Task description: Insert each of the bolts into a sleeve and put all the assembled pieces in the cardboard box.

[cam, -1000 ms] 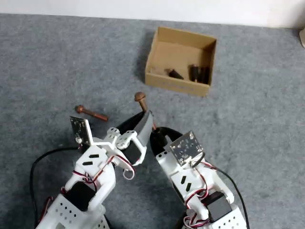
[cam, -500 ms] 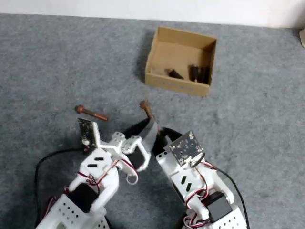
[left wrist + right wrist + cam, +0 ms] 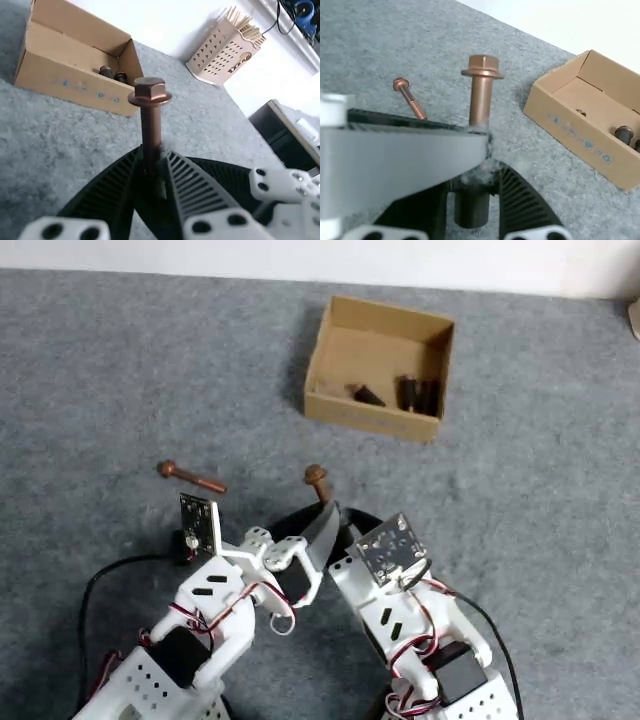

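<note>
In the clenched left gripper [image 3: 151, 167], the bolt [image 3: 151, 117] stands head up, directly over the sleeve [image 3: 470, 207] clamped in the right gripper [image 3: 472, 186], evidently aligned for insertion, with the cardboard box [image 3: 370, 418] well beyond both.

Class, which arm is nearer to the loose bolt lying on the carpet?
Left. The left arm sits close by the loose bolt, its jaws shut on the upright bolt. The right arm, holding the sleeve, lies beyond the left arm, farther from the loose bolt.
</note>
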Motion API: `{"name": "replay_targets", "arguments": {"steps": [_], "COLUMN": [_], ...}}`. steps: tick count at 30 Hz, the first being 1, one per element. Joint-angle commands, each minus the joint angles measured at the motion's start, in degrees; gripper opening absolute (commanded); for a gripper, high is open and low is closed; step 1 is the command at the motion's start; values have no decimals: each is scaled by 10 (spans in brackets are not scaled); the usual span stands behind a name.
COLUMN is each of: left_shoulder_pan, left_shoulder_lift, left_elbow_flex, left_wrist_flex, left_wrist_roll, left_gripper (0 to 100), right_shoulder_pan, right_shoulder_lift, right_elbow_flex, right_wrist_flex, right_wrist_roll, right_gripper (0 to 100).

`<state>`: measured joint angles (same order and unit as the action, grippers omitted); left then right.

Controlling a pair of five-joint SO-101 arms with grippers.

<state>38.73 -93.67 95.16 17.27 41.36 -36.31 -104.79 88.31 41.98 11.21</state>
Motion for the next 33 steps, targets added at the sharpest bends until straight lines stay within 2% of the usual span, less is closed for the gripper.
{"name": "replay_targets", "arguments": {"steps": [1, 3, 5, 9, 14, 22, 26, 29, 33], "left_shoulder_pan": [24, 29, 42, 42, 35, -86, -97, -102, -135], "left_shoulder_lift": [-3, -3, -3, -3, -3, -4, -4, -4, -4], "left_elbow_flex": [-7, -15, -39, -85, -93, -127, -142, -141, -141], "left_wrist_flex": [12, 60, 111, 165, 167, 147, 150, 150, 147], "left_wrist_roll": [-55, -85, -105, -74, -69, -4, -2, -4, -4], "left_gripper": [194, 309, 370, 364, 354, 354, 354, 310, 126], "right_shoulder_pan": [6, 6, 6, 6, 6, 7, 29, 44, 47], "right_shoulder_lift": [-7, -7, -7, -7, -7, -6, -6, -6, -6], "right_elbow_flex": [-27, -27, -27, -27, -27, -20, -11, -11, -10], "right_wrist_flex": [-5, -5, -5, -6, -6, -6, -7, -7, -7], "right_wrist_roll": [5, 5, 5, 5, 5, 5, 6, 6, 6], "right_gripper": [3, 3, 3, 3, 3, 3, 3, 3, 3]}}
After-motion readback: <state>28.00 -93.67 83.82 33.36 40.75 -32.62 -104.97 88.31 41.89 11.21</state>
